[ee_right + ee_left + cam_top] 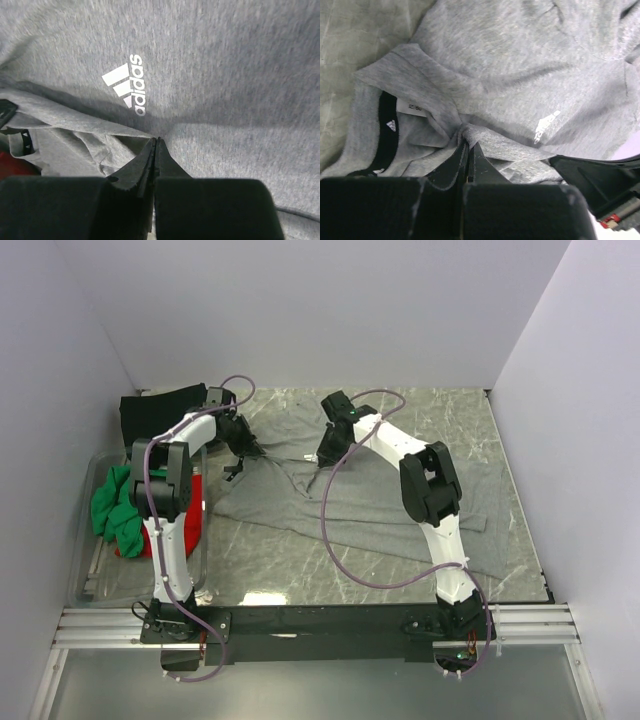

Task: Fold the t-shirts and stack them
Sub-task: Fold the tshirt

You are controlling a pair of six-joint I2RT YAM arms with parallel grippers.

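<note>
A large heather-grey t-shirt (280, 505) lies spread over the marble table, with its dark inner collar (387, 132) and white chest logo (127, 85) showing. My left gripper (240, 458) is shut, pinching a bunched fold of the grey cloth beside the collar (468, 142). About a hand's width to its right, my right gripper (325, 455) is shut on a folded edge of the same shirt just below the logo (156, 141). The cloth runs taut between the two. A black t-shirt (160, 408) lies at the back left. Green (113, 505) and red (192, 495) t-shirts sit at the left.
A clear plastic bin (88, 570) at the table's left edge holds the green and red shirts. White walls close in the back and both sides. Bare marble table (300, 580) shows in front of the grey shirt. The right gripper's body (600, 185) shows in the left wrist view.
</note>
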